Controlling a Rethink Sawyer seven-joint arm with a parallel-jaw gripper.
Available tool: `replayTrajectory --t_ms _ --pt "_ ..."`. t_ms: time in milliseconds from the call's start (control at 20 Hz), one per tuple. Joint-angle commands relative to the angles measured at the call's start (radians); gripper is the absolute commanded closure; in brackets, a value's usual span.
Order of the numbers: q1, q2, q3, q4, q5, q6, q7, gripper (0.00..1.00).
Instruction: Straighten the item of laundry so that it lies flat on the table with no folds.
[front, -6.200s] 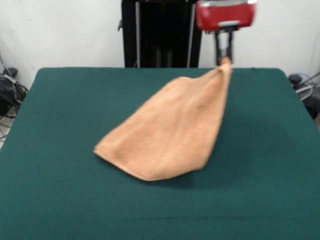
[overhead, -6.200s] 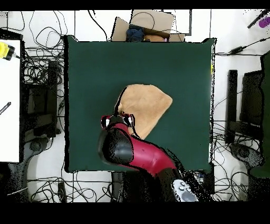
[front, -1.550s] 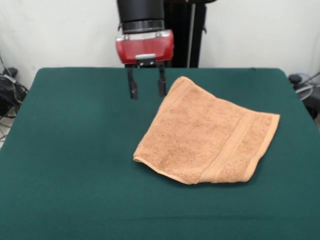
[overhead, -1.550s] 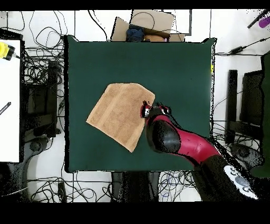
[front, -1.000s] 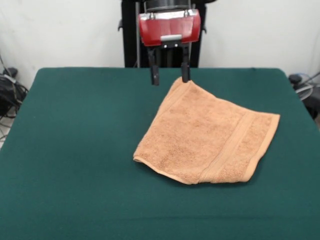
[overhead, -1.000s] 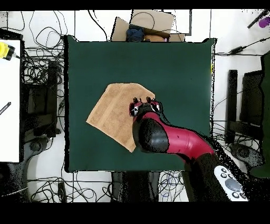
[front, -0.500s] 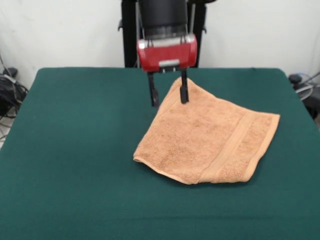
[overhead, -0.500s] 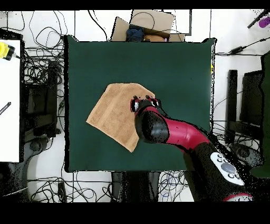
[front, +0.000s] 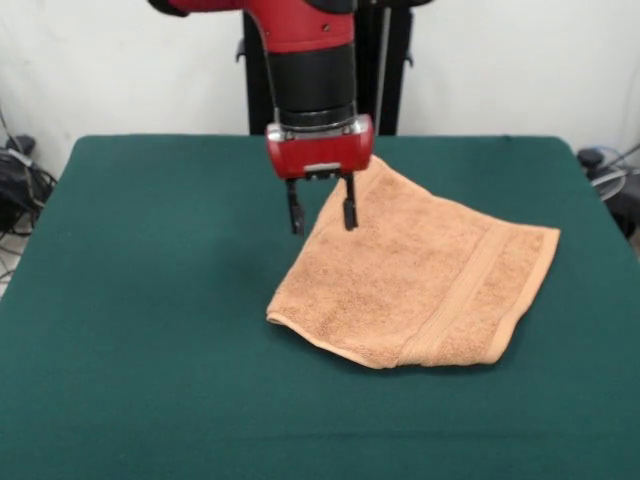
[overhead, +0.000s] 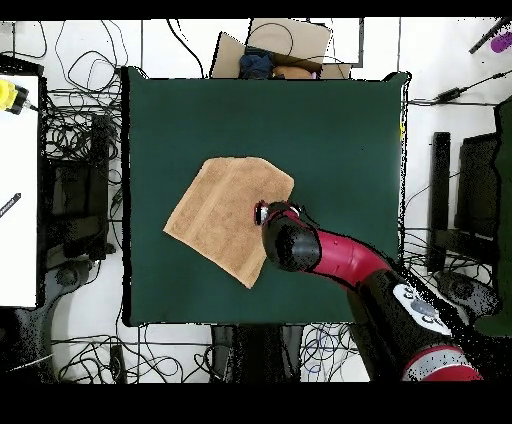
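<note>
The item of laundry (front: 420, 270) is an orange-tan towel lying folded double on the green table (front: 140, 300), right of centre in the front view, with a woven band near its right end. In the overhead view the item of laundry (overhead: 222, 212) sits left of centre on the table (overhead: 340, 130). My gripper (front: 321, 214) stands open and low over the towel's left edge, one finger on the cloth side and one over bare table. It holds nothing. From overhead the gripper (overhead: 272, 213) is mostly hidden under the arm.
Cables and equipment surround the table on the floor. A cardboard box (overhead: 275, 45) sits past the table's top edge in the overhead view. A white bench (overhead: 18, 190) stands at the left.
The gripper came back over the towel's far corner and dropped lower, now straddling the left edge. It stayed open. The towel was let go and now lies on the table.
</note>
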Motion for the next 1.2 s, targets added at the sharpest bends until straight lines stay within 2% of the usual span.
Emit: replayTrajectory --t_ms 50,150,450,650,900,1200 --pt "0.037 0.058 -0.128 -0.100 -0.041 0.074 0.098 0.00" --pt "0.030 0.074 -0.124 -0.102 -0.050 0.070 0.088 0.00" --pt "0.056 0.047 -0.124 -0.096 -0.031 0.120 0.088 0.00" --pt "0.114 0.016 -0.163 -0.059 -0.015 0.104 0.133 0.00" --pt "0.214 0.010 -0.245 0.000 0.012 0.001 0.223 0.00" --pt "0.270 -0.021 -0.272 0.012 0.051 0.057 0.239 0.00"
